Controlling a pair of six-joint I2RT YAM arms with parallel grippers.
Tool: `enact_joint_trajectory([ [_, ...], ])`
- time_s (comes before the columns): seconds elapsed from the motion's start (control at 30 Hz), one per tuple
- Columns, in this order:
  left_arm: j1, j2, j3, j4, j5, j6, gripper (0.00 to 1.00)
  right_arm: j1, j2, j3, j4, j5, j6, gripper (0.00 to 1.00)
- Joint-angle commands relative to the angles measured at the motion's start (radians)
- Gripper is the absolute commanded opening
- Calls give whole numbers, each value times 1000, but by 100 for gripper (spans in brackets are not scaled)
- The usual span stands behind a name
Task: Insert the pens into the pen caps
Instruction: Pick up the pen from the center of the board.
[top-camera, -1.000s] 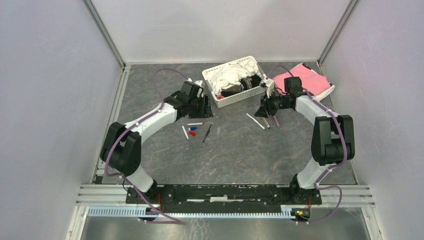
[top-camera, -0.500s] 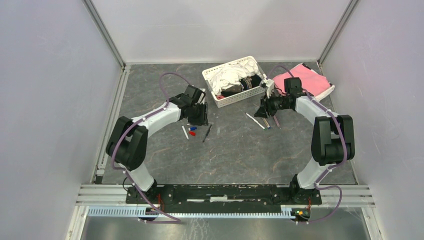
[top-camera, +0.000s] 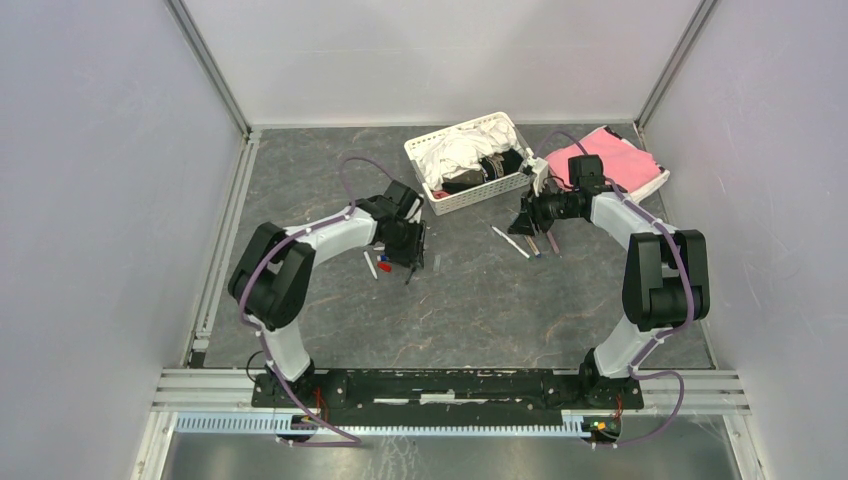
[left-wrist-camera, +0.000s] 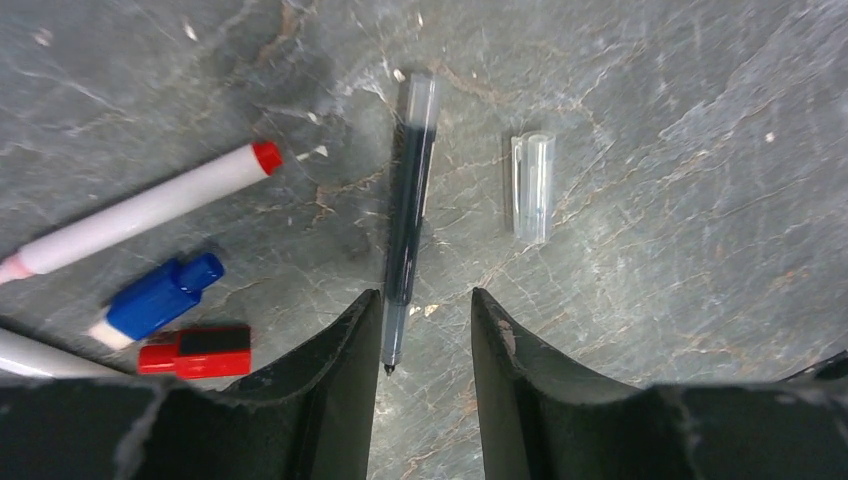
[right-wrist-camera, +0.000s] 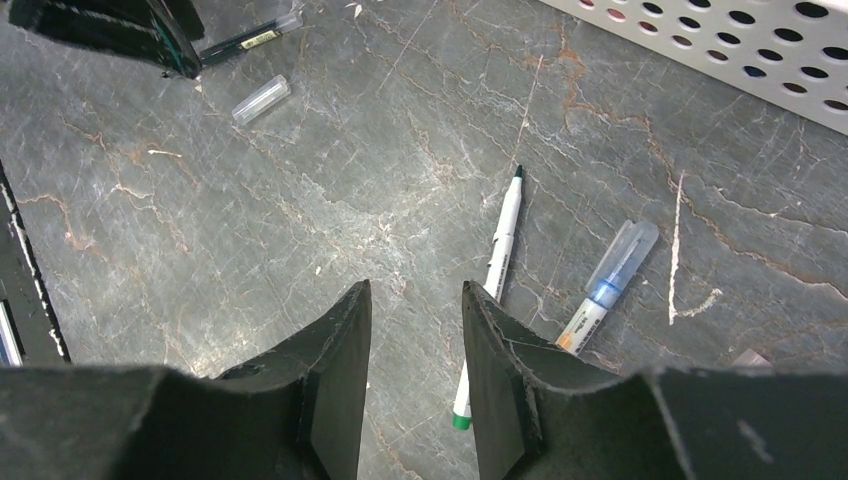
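In the left wrist view a dark pen (left-wrist-camera: 410, 215) lies on the grey table, its tip just between the fingertips of my open left gripper (left-wrist-camera: 422, 295), close to the left finger and not gripped. A clear pen cap (left-wrist-camera: 532, 187) lies to its right. To the left lie a white pen with a red end (left-wrist-camera: 140, 215), a blue cap (left-wrist-camera: 160, 297) and a red cap (left-wrist-camera: 195, 352). My right gripper (right-wrist-camera: 415, 287) is open over bare table. A white pen with a green end (right-wrist-camera: 497, 265) and a clear-capped pen (right-wrist-camera: 608, 288) lie beside its right finger.
A white perforated basket (top-camera: 468, 160) full of cloth stands at the back between the two arms. A pink cloth (top-camera: 612, 155) lies behind the right arm. The enclosure walls and metal rails border the table on the left, right and back.
The left arm has moved nearer, over the group of pens and caps. Its jaws have narrowed. The right arm has stayed where it was.
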Motion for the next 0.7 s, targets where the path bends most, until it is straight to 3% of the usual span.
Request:
enact_joint_trajectory([
  [0.0, -33, 33, 56, -43, -33, 74, 45, 1, -25, -5, 21, -26, 5, 43],
  [0.67, -86, 93, 98, -118, -169, 94, 43, 1, -29, -11, 22, -45, 5, 44],
])
